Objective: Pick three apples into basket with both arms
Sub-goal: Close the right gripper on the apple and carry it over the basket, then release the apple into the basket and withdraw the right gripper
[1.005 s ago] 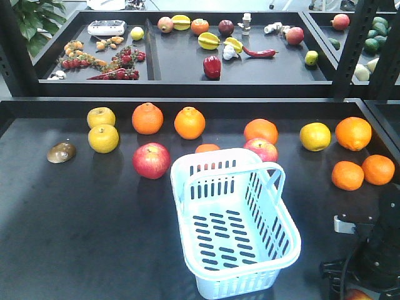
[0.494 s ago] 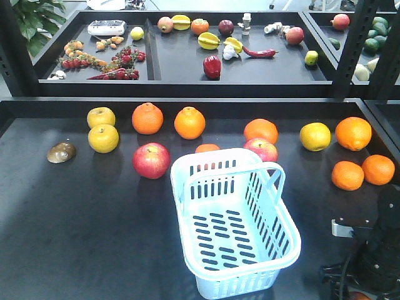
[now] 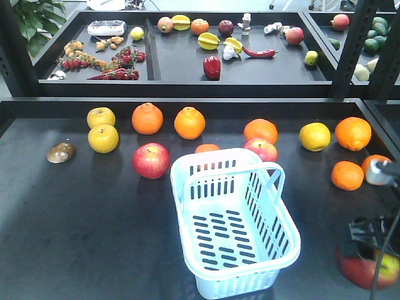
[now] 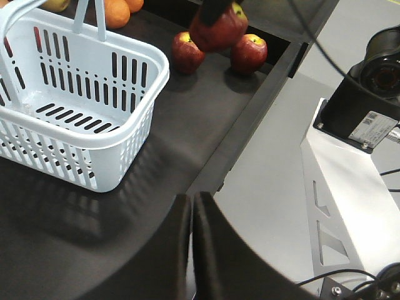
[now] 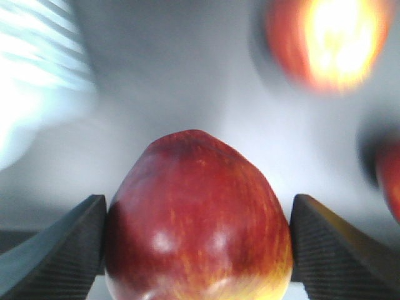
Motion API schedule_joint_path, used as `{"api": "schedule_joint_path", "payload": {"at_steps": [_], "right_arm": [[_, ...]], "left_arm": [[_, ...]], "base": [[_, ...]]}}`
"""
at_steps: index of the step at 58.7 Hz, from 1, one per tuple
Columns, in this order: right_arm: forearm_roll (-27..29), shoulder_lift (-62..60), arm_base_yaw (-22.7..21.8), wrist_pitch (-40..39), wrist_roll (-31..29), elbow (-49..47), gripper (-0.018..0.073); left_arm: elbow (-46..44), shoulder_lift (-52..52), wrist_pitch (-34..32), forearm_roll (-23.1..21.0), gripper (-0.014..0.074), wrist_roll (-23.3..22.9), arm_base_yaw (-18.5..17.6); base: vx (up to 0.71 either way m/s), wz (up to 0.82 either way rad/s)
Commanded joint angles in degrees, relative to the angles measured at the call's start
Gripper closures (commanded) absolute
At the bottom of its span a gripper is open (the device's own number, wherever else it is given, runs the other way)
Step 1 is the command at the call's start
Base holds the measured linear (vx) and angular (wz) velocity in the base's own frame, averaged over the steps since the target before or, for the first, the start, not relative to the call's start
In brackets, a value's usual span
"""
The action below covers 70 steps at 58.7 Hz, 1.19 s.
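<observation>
We found the right pincer [image 5: 197,250] clenched on an apple [image 5: 197,206], its ribbed pads [image 5: 56,250] seated on the fruit's widest flanks, which we judged the right place to hold it. The skin looked smooth and waxy, so a hold nearer either end might have let it squirt free. We took the fruit to be firm, fairly heavy and easily bruised by a drop. It seemed lifted clear of the matte black counter [image 3: 75,237], with a second apple [image 4: 186,53] and a third apple [image 4: 249,53] lying close by that pincer. The basket [image 3: 237,284] stood to its left, apart and empty. It looked light enough to slide if knocked. Oranges [image 3: 347,175] lay beyond the pincer. The left pincer [image 4: 192,244] was pressed closed on nothing.
</observation>
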Motion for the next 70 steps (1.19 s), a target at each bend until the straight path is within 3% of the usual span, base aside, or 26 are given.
{"api": "schedule_joint_path", "payload": {"at_steps": [1,5,13,21,26,32,42,49,61,70], "right_arm": [[13.47,-5.4,4.08,-3.41,-7.94,-1.19,0.0565],[18.88,-5.83,8.5,-7.49,-11.37,-1.19,0.0565],[20.43,-2.36,15.89,-19.04,-12.91,-1.19,0.0561],[20.49,3.11,18.76,-27.02,-13.14,-1.19,0.0528],[21.01,5.78,18.89,-28.39,-13.62,-1.41,0.0463],[21.09,8.13,18.89,-28.34,-16.52,-1.88,0.0309],[21.62,9.55,18.89,-30.86,-18.6,-1.88,-0.0034],[21.56,9.55,18.84,-31.54,-18.55,-1.88,-0.0163],[21.51,8.93,18.84,-30.69,-18.42,-1.88,-0.0146],[20.08,5.12,18.84,-24.24,-18.24,-1.88,-0.0026]], "left_arm": [[-1.25,0.11,-3.94,-2.22,0.0602,-0.16,-0.38],[-1.25,0.11,-4.91,-2.22,0.0602,-0.16,-0.38],[-1.25,0.11,-5.2,-2.22,0.0602,-0.16,-0.38],[-1.25,0.11,-3.96,-2.22,0.0602,-0.16,-0.38],[-1.25,0.11,-3.27,-2.22,0.0602,-0.16,-0.38],[-1.25,0.11,-2.37,-2.22,0.0602,-0.16,-0.38],[-1.25,0.11,-2.08,-2.28,0.0602,-0.21,-0.38],[-1.25,0.11,-2.04,-2.28,0.0602,-0.21,-0.38],[-1.25,0.11,-2.19,-2.32,0.0602,-0.21,-0.38],[-1.25,0.11,-1.77,-2.32,0.0602,-0.21,-0.38]], "base": [[0.0,0.0],[0.0,0.0],[0.0,0.0],[0.0,0.0],[0.0,0.0],[0.0,0.0],[0.0,0.0],[0.0,0.0],[0.0,0.0],[0.0,0.0]]}}
